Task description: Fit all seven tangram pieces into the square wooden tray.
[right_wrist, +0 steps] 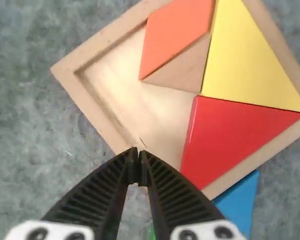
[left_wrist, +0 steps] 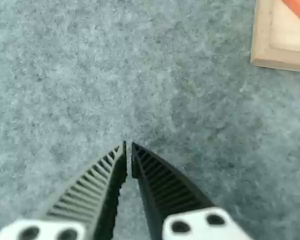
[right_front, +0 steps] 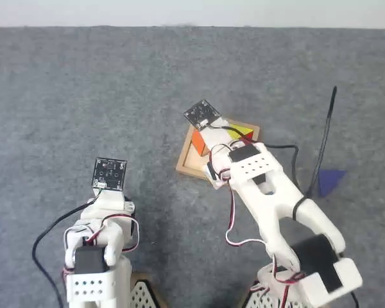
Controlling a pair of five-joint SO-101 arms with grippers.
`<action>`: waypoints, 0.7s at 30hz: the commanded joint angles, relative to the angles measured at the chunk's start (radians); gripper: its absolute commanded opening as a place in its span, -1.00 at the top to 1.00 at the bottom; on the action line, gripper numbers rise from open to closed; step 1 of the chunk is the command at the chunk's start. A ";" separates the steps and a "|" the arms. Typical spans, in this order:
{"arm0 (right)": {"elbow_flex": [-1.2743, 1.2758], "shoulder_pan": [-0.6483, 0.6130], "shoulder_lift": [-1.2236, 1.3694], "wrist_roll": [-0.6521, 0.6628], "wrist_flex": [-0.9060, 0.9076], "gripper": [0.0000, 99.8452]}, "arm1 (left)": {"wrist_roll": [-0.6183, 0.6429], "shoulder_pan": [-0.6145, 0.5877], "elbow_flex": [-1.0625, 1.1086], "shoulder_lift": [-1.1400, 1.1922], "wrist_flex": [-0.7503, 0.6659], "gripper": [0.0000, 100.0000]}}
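Observation:
The square wooden tray (right_wrist: pixel 97 97) holds an orange parallelogram (right_wrist: pixel 175 30), a large yellow triangle (right_wrist: pixel 245 60) and a large red triangle (right_wrist: pixel 230 132); part of its floor is bare. A blue piece (right_wrist: pixel 240 200) lies on the carpet against the tray's outer edge, and a sliver of green (right_wrist: pixel 152 232) shows under my fingers. My right gripper (right_wrist: pixel 135 154) is shut and empty over the tray's rim. In the high view the right arm (right_front: pixel 250 170) covers much of the tray (right_front: pixel 187 163). My left gripper (left_wrist: pixel 128 146) is shut and empty over bare carpet, short of the tray's corner (left_wrist: pixel 270 50).
A blue-violet piece (right_front: pixel 332 179) lies alone on the grey carpet right of the tray. A black cable (right_front: pixel 324 138) runs up beside it. The left arm (right_front: pixel 106 212) stands at the lower left, with open carpet around and beyond it.

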 commanded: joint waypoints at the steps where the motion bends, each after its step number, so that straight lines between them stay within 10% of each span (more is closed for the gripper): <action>1: -0.008 -0.002 -0.004 0.011 -0.018 0.99 | -0.002 0.005 -0.010 -0.017 0.003 0.96; 21: 0.184 -0.001 -0.056 0.170 0.025 0.99 | -0.002 0.005 -0.010 -0.017 0.003 0.96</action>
